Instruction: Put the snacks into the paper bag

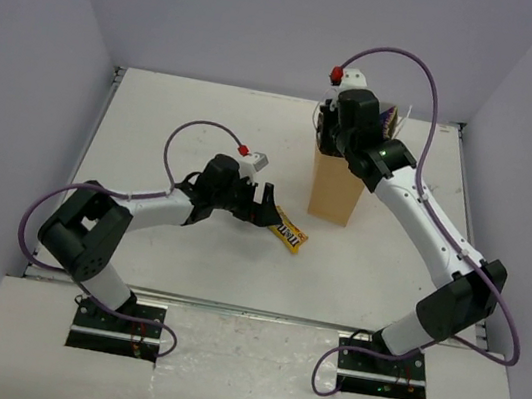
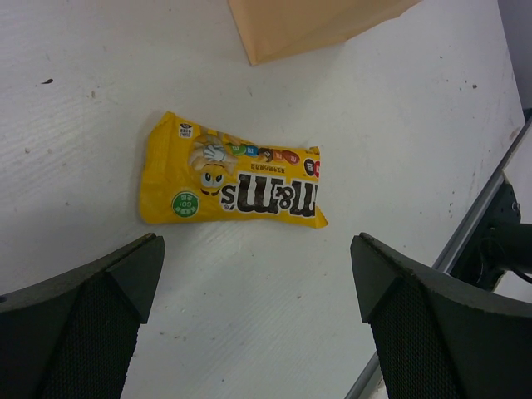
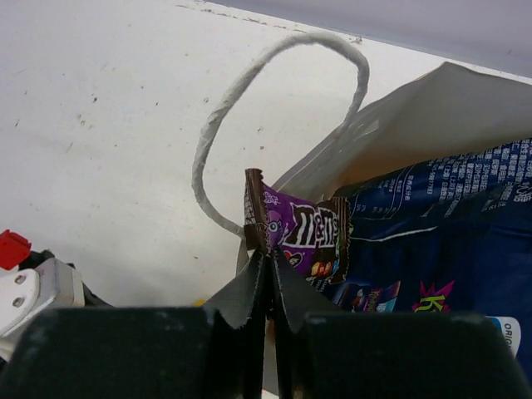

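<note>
A yellow M&M's pack (image 1: 289, 232) (image 2: 229, 179) lies flat on the white table, in front of the tall tan paper bag (image 1: 334, 185) (image 2: 307, 25). My left gripper (image 1: 267, 205) (image 2: 258, 249) hovers just short of the pack, open wide and empty. My right gripper (image 1: 344, 121) (image 3: 270, 253) is over the bag's mouth. It is shut on the crimped edge of a dark purple M&M's packet (image 3: 303, 229), which sits at the bag's rim (image 3: 432, 100). A large dark blue-purple chip bag (image 3: 440, 216) stands inside the paper bag behind it.
A white cord handle (image 3: 249, 83) loops up from the bag's rim beside my right fingers. A metal rail (image 2: 474, 224) runs along the table's edge to the right of the left gripper. Pale walls enclose the table on three sides.
</note>
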### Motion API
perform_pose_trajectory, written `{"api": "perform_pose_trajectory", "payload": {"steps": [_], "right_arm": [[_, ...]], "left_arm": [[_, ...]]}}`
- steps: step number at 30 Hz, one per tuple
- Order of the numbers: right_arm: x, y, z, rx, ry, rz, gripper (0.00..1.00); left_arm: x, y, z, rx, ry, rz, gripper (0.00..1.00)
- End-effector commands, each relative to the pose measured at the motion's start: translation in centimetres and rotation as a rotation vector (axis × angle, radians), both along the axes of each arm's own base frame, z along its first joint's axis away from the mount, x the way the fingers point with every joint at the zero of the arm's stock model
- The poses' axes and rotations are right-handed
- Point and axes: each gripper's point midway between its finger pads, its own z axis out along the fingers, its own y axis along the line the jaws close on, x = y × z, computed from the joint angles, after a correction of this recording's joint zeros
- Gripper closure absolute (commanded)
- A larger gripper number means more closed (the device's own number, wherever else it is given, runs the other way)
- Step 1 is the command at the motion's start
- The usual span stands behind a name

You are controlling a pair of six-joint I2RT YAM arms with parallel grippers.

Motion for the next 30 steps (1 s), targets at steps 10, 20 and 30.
{"api": "perform_pose_trajectory", "payload": {"steps": [10,20,30], "right_arm": [[0.5,-5.6,4.6,0.035,-0.146,-0.288,0.6],[-5.2,-7.6,10.8,0.261,-0.307,-0.257,0.01],[-13.2,-9.3,9.3,0.362,-0.291,-0.137,0.01]], "left_arm": [[0.3,0.1,0.3,-0.036,-0.022,-0.011,0.0],[0.3,0.2,0.5,-0.039,-0.024,-0.01,0.0],[0.0,-0.1,-1.0,-0.04,0.016,-0.019,0.0]]}}
